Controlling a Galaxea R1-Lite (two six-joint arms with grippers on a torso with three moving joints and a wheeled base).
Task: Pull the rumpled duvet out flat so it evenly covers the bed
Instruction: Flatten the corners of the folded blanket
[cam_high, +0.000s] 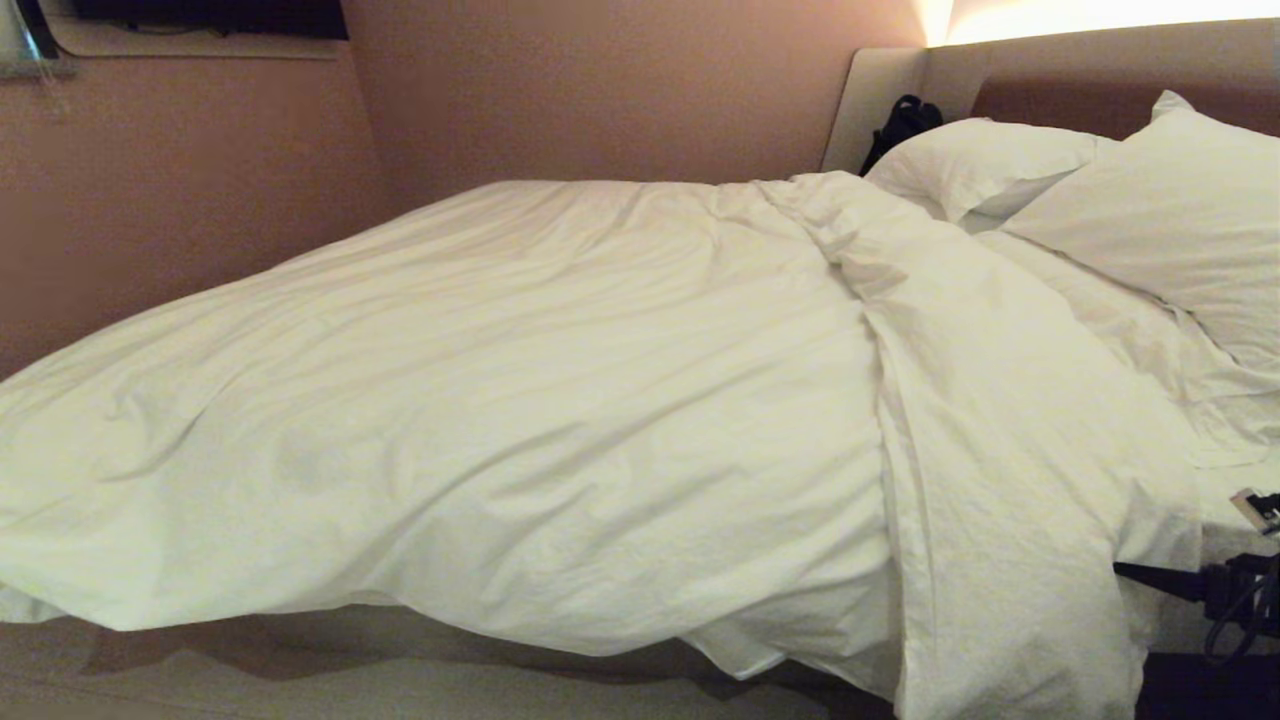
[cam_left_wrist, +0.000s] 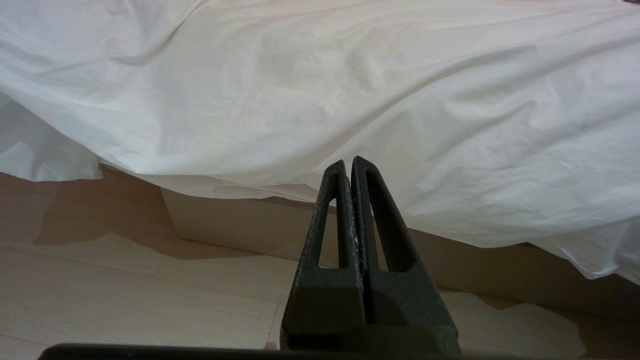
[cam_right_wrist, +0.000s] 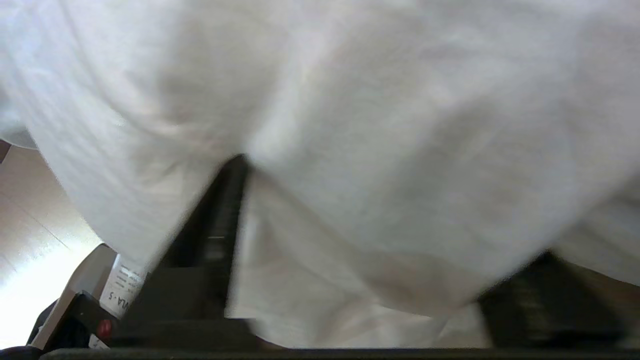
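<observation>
Left gripper (cam_left_wrist: 350, 167): fingers pressed together, holding nothing, hanging by the bed base (cam_left_wrist: 240, 225).
Right gripper (cam_right_wrist: 385, 240): fingers spread, duvet cloth bunched between them; whether it grips, cannot tell.
Duvet (cam_high: 520, 400): rumpled across the bed, a thick fold toward 3 o'clock.
Pillows (cam_high: 1150, 210): at 2 o'clock.

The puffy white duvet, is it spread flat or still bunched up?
Bunched: the puffy white duvet has a thick fold ridge near the pillows and hangs off the near edge.
</observation>
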